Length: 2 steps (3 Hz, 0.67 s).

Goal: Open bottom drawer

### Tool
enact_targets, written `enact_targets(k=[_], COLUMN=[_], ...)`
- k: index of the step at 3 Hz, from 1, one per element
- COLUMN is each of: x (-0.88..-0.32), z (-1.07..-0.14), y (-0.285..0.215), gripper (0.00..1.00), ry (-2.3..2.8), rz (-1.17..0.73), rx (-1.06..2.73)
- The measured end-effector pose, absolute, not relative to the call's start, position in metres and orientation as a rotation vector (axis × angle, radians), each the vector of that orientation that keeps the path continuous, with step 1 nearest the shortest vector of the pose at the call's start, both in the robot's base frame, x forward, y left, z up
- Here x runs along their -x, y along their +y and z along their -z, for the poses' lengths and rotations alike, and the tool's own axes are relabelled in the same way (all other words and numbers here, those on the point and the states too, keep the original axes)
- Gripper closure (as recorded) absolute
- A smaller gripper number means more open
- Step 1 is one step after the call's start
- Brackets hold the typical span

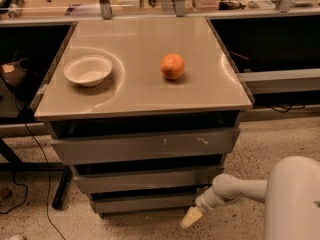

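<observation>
The cabinet has three grey drawer fronts under a beige top. The bottom drawer [145,202] is the lowest, narrowest plain grey front and looks shut. Above it are the middle front [145,180] and the widest front with white scratch marks [145,145]. My gripper [191,217] is low at the right, just below and in front of the bottom drawer's right corner, on a white arm [235,189] coming from the right. Whether it touches the drawer does not show.
A white bowl [88,70] and an orange [172,66] sit on the cabinet top [135,91]. My white body [295,199] fills the lower right. Cables [30,154] and a dark table leg [59,189] lie left of the cabinet on the speckled floor.
</observation>
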State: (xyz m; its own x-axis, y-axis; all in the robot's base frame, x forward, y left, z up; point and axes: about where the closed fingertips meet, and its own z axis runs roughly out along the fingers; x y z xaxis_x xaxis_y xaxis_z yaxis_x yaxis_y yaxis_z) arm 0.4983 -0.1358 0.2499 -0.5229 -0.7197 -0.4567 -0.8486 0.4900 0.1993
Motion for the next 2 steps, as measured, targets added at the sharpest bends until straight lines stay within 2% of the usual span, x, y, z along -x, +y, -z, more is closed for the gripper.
enact_targets(k=[2], x=[-0.515], z=[-0.230], y=[-0.131], gripper=[0.00], ry=[2.403], rz=[-0.615], rx=[1.323])
